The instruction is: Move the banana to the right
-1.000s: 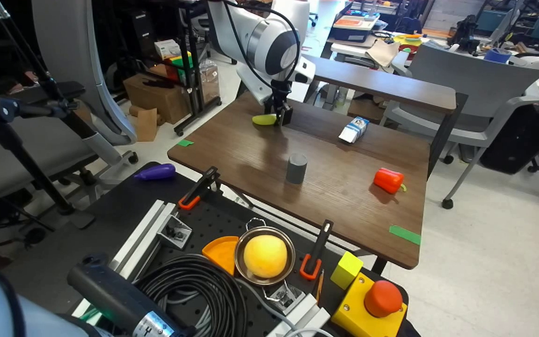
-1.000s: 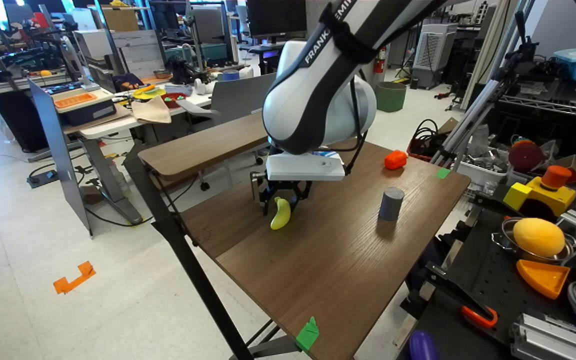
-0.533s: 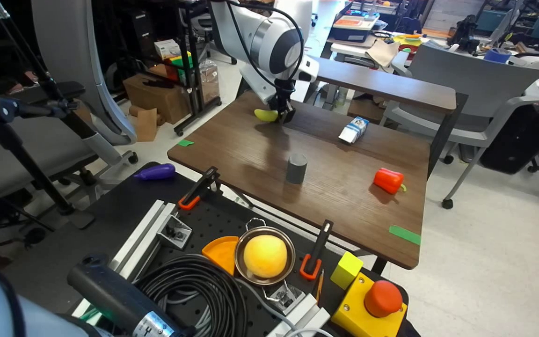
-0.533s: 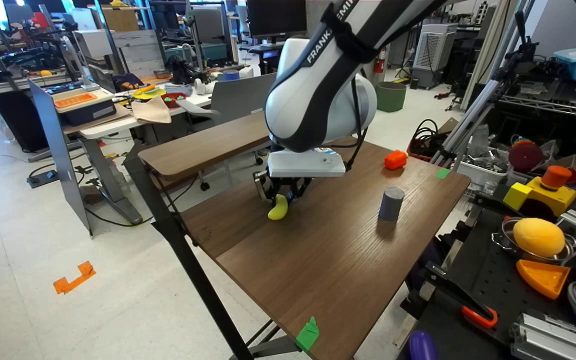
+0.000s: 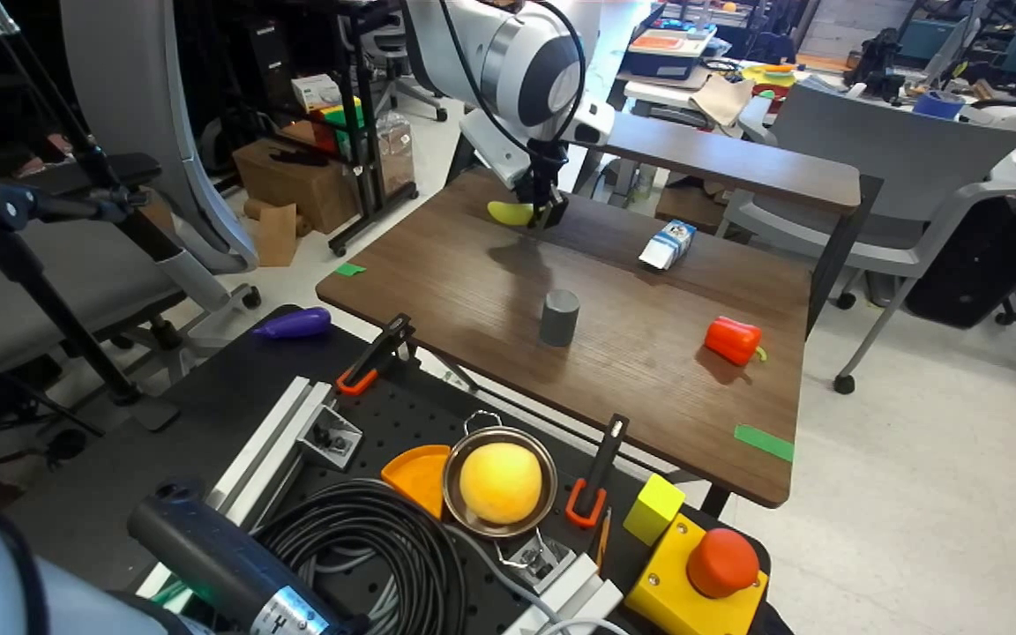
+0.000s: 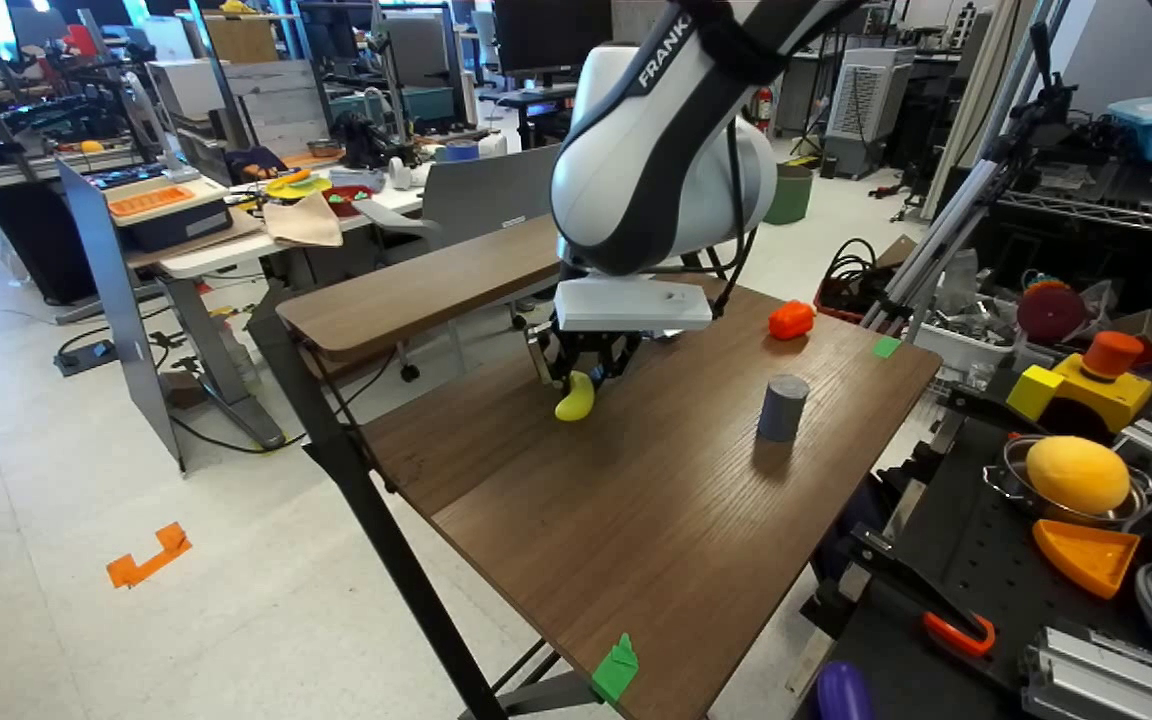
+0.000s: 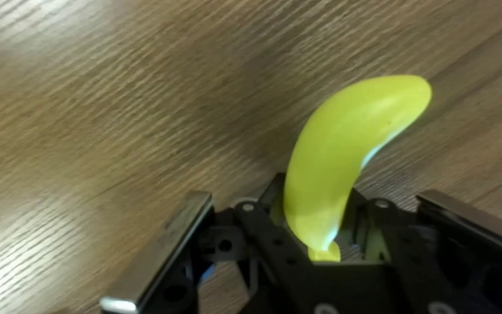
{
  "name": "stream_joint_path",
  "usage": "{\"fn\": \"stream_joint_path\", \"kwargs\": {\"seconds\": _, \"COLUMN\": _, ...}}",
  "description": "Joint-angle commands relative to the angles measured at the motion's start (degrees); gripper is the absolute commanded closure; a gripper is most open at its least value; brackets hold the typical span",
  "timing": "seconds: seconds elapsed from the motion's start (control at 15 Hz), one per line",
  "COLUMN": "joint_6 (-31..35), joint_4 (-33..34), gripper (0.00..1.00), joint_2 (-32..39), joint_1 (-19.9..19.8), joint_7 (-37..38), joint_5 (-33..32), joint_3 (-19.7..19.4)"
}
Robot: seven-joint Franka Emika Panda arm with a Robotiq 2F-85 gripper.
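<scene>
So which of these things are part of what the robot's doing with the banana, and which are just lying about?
Part of the job:
banana, held up off the surface
gripper, closed around one end of it

Just lying about:
dark grey cylinder, standing upright
red pepper
blue-and-white carton
purple object
orange wedge-shaped piece

In an exterior view the arm point(image 6: 626, 170) is glossy white and rounded, with broad black stripes point(image 6: 661, 178), pale lettering point(image 6: 665, 51) reading FRANK, and a black strap point(image 6: 736, 48). Black cable point(image 5: 582, 72) loops near a silver band point(image 5: 496, 70). A straight-edged white box point(image 6: 633, 303) sits above the black tool point(image 7: 316, 194), which shows pale round screw heads point(image 7: 381, 203), dark holes point(image 7: 225, 245) and flat metallic plates point(image 7: 159, 248).
</scene>
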Motion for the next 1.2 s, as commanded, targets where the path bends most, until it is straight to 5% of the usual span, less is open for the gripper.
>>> {"fn": "stream_joint_path", "kwargs": {"seconds": 0.0, "joint_6": -0.77, "joint_4": -8.68, "gripper": 0.93, "joint_2": -7.05, "joint_1": -0.54, "joint_7": -0.03, "joint_5": -3.14, "joint_3": -2.42}}
{"fn": "stream_joint_path", "kwargs": {"seconds": 0.53, "joint_6": 1.15, "joint_4": -19.73, "gripper": 0.93, "joint_2": -16.92, "joint_1": -6.59, "joint_7": -1.35, "joint_5": -5.08, "joint_3": -6.03}}
{"fn": "stream_joint_path", "kwargs": {"seconds": 1.13, "joint_6": 3.98, "joint_4": -16.35, "gripper": 0.93, "joint_2": -11.87, "joint_1": -13.66, "joint_7": 0.46, "joint_5": -4.26, "joint_3": -7.08}}
